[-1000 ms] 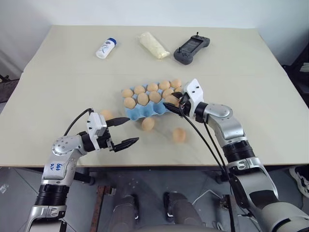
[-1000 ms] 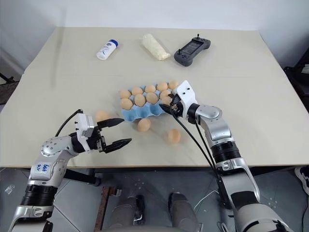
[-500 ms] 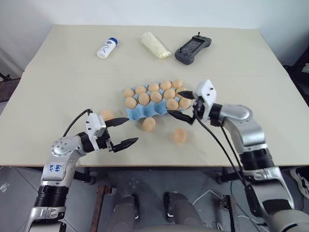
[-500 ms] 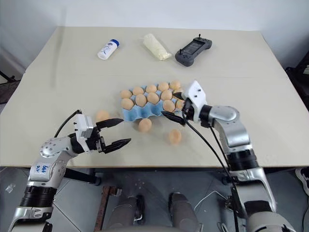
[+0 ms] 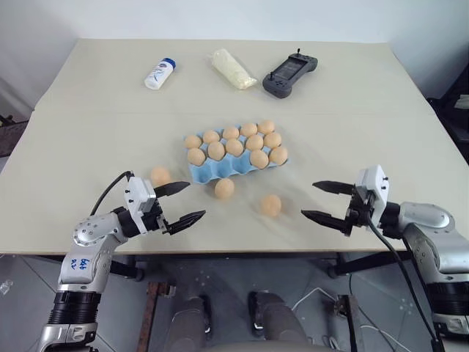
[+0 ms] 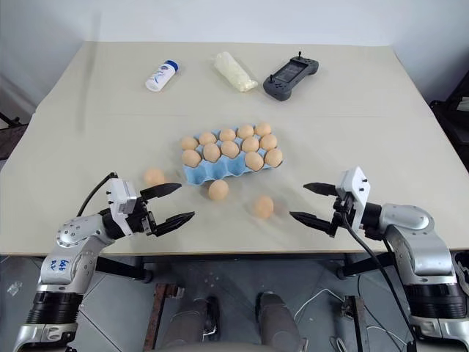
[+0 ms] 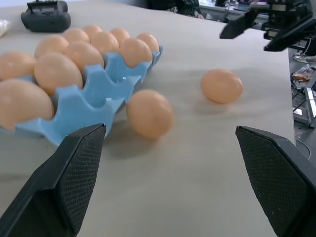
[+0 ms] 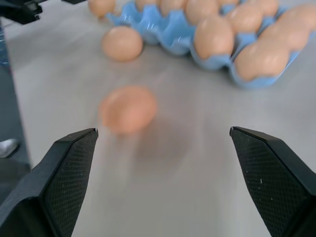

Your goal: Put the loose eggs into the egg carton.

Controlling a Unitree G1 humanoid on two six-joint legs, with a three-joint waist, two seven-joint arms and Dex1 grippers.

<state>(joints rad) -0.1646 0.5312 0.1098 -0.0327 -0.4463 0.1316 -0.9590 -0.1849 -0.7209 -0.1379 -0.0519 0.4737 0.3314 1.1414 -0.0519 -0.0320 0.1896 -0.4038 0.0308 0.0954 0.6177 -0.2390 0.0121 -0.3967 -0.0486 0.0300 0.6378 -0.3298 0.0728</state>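
Egg carton point(image 5: 236, 163), blue, lies on the table point(image 5: 381, 117) ahead of both sets of jaws, nearer the left pair. Its two far rows are full, ten eggs counted; the near row holds two at its right end, its other cups vacant.

Right gripper point(image 5: 329, 202) has drawn back from the carton's right end toward the table's near edge since a second ago, and the end cup it was working at now holds an egg. Jaws apart, nothing between them. Judgement: one placement is complete and the arm is clearing for its next pick.

Left gripper point(image 5: 182, 202) hovers low over the near edge, position unchanged, jaws apart and empty.

Loose eggs, three remaining, all on the table: one point(image 5: 271, 204) between the two grippers, just beyond the right jaws' tips; one point(image 5: 224, 188) touching or almost touching the carton's near wall, ahead of the left jaws; one point(image 5: 160, 176) just beyond the left gripper's outer finger. Vacant cups equal remaining eggs.
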